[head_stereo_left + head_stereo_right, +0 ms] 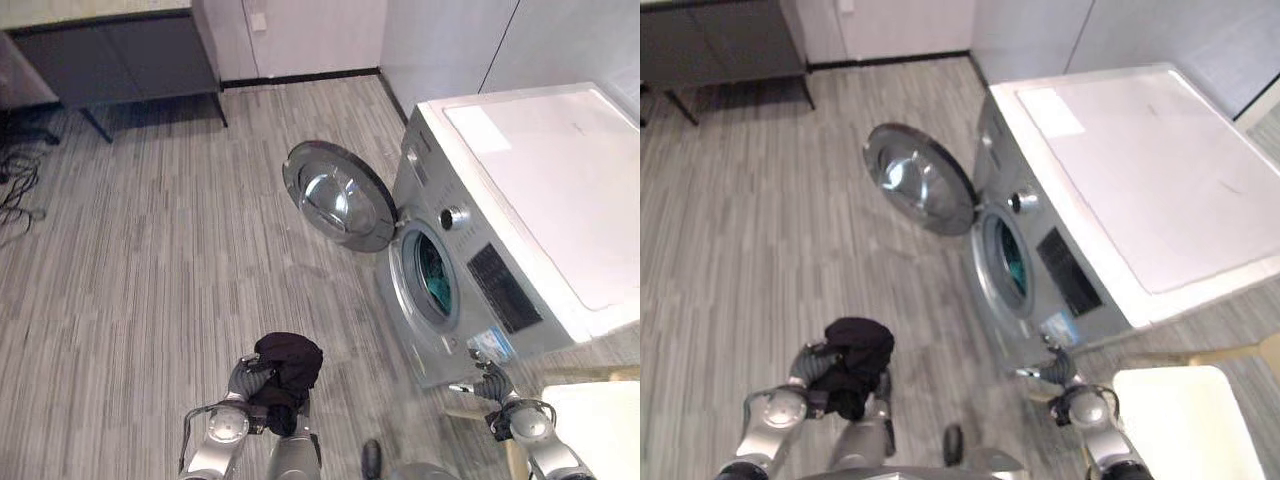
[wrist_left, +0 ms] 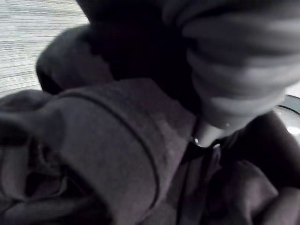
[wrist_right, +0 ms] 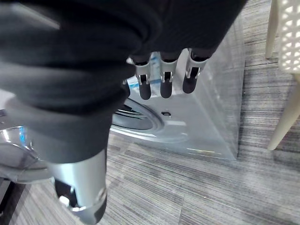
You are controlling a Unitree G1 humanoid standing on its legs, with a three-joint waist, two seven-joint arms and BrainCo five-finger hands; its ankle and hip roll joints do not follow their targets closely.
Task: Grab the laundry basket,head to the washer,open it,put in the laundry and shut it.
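Observation:
My left hand (image 1: 243,382) is low in front of me, its fingers curled on a bunched black garment (image 1: 289,364). That dark cloth (image 2: 108,154) lies right against the hand in the left wrist view. The silver washer (image 1: 520,190) with a white top stands to my right. Its round door (image 1: 340,195) is swung wide open to the left. Teal cloth (image 1: 435,280) lies inside the drum opening. My right hand (image 1: 490,385) hangs near the washer's lower front corner, its fingers (image 3: 161,84) straight and holding nothing.
A white perforated plastic object on pale legs (image 1: 1180,420) stands at my lower right, close to the right hand. A dark cabinet on thin legs (image 1: 120,55) is at the far left wall. Striped grey floor (image 1: 180,260) stretches between me and the cabinet.

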